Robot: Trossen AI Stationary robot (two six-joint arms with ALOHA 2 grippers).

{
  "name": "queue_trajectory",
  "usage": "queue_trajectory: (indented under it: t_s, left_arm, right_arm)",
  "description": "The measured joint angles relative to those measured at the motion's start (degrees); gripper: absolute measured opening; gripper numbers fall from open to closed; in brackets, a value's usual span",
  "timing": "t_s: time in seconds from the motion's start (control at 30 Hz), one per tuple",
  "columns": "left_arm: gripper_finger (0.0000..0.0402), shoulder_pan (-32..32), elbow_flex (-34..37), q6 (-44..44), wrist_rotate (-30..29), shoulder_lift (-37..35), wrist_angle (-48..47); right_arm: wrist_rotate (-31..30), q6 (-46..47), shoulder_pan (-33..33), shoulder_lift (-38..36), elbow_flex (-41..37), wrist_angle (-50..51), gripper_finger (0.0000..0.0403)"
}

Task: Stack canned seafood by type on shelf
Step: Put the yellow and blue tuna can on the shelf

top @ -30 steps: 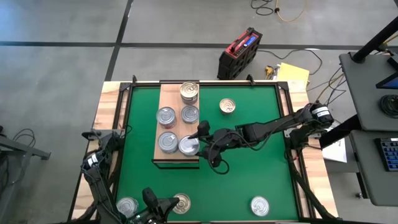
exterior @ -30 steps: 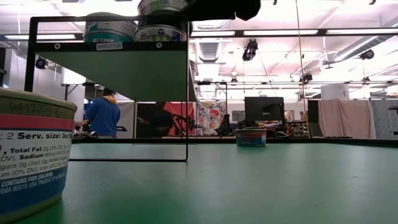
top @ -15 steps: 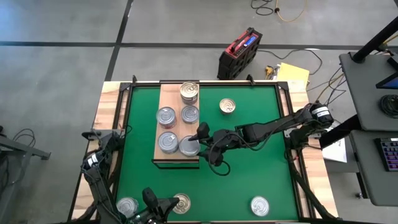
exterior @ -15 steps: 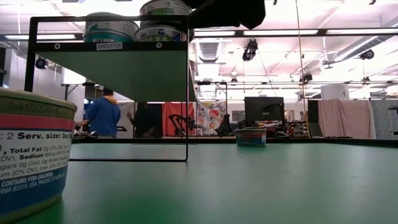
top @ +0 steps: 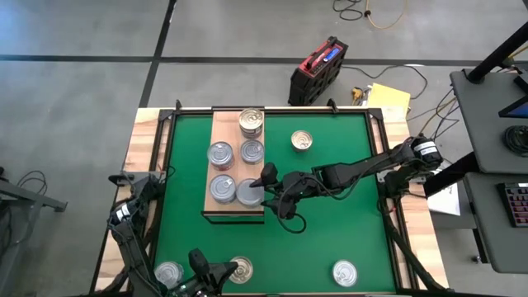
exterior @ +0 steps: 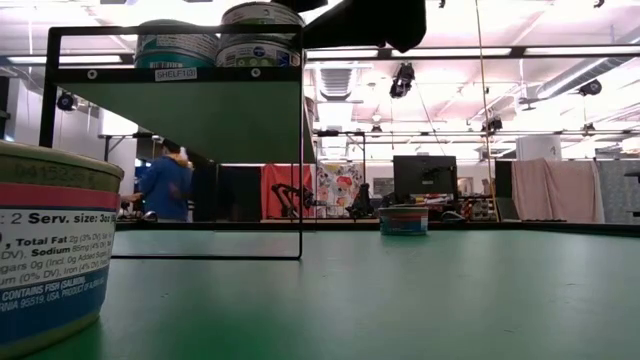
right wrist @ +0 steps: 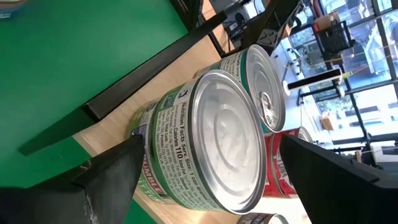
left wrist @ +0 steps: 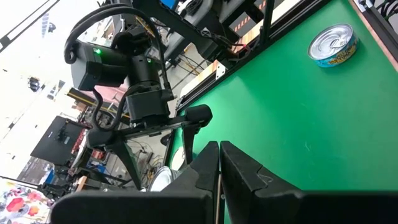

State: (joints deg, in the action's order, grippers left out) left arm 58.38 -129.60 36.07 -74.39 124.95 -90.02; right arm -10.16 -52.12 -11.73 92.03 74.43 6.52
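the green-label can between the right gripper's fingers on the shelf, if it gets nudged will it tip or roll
The green-label can is squat and wide and seems to sit flat on another can, so a nudge would more likely slide it than tip it. Rolling looks unlikely unless it lands on edge. Its smooth metal lid and glossy label may be slippery under the open right gripper.

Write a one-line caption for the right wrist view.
Open right gripper straddles a green-labelled can on the wooden shelf.
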Motion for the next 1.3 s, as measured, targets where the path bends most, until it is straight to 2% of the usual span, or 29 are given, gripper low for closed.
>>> queue_trajectory:
  t_s: [0.53,0.7,0.87,0.97,1.03,1.2,1.3]
  left_arm:
    - [0.0,-0.01,0.0,0.68,0.02,0.0,0.02]
    - [0.0,0.01,0.0,2.08,0.02,0.0,0.02]
    - [0.0,-0.07,0.0,3.8,0.04,0.0,0.26]
    - [0.0,-0.38,0.0,5.57,0.07,0.0,0.81]
    - [0.0,-0.74,0.0,6.24,0.89,0.0,2.03]
    - [0.0,-2.77,0.0,6.52,7.91,0.03,7.83]
    - [0.0,-4.54,0.0,5.89,12.85,0.64,11.7]
  right_arm:
    - [-0.65,0.68,-1.11,-2.56,0.0,2.84,0.0364]
    - [-8.19,5.3,-3.21,-5.83,0.0,7.99,0.0364]
    - [-16.41,21.66,-6.3,-10.47,0.0,16.84,0.0364]
    - [-16.08,33.95,-7.66,-13.92,0.01,26.51,0.0364]
    - [-15.68,47.08,-8.44,-15.88,0.05,32.66,0.0364]
    - [-13.97,74.01,-10.58,-18.99,-0.07,47.44,0.0364]
    - [-13.95,83.62,-13.67,-19.19,-2.03,50.6,0.0364]
